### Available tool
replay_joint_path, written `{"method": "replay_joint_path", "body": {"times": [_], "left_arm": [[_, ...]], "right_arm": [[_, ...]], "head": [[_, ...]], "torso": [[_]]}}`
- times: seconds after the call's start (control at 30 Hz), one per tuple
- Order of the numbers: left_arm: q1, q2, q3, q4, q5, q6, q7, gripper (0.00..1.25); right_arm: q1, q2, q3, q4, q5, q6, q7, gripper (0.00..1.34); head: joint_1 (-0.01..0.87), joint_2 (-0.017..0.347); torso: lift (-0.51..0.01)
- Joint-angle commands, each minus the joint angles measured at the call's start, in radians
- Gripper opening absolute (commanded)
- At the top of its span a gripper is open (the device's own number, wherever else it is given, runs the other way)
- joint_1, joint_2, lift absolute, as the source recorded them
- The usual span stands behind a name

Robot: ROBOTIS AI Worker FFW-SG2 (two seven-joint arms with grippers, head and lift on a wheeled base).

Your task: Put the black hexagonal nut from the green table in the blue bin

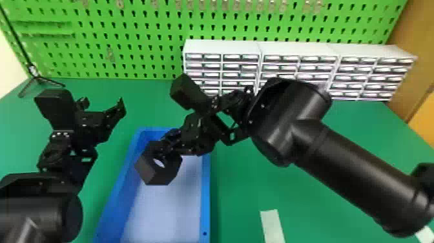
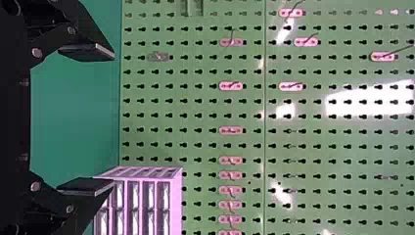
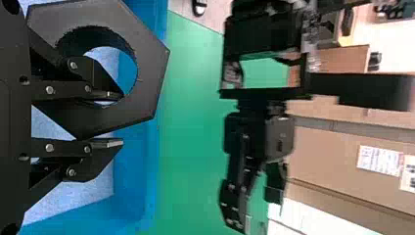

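In the head view, my right gripper [image 1: 168, 142] is shut on the black hexagonal nut [image 1: 158, 176], which hangs tilted over the blue bin [image 1: 205, 197]. In the right wrist view, the right gripper [image 3: 119, 119] pinches one side of the nut [image 3: 149, 73], one finger inside its hole and the other outside. Blue bin wall [image 3: 134, 171] shows behind it. My left gripper [image 1: 103, 104] is parked left of the bin in the head view, above the green table. Seen from its own wrist, the left gripper [image 2: 114, 119] stands open with nothing between its fingers.
White drawer cabinets [image 1: 222, 48] stand at the back right of the green table [image 1: 245, 181], before a green pegboard [image 1: 145, 42]. A small black tripod [image 1: 40, 79] is at the back left. Pale tape [image 1: 273, 226] marks the table right of the bin.
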Motion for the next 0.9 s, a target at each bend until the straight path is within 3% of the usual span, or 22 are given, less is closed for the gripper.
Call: {"method": "replay_joint_path", "body": {"times": [0.0,0.33,0.87], "left_arm": [[0.0,0.0,0.001,0.0,0.0,0.0,-0.001,0.9],[0.004,0.0,0.001,0.0,0.0,0.003,0.001,0.9],[0.003,0.0,-0.002,0.0,0.005,0.003,0.001,0.89]], "right_arm": [[0.005,0.01,0.033,0.034,0.016,-0.005,-0.005,0.33],[0.002,0.015,0.105,0.062,0.001,-0.012,-0.031,0.33],[-0.002,0.013,0.115,0.082,-0.024,-0.027,-0.042,0.33]], "head": [[0.686,0.028],[0.686,0.028],[0.686,0.028]], "torso": [[-0.096],[-0.096],[-0.096]]}}
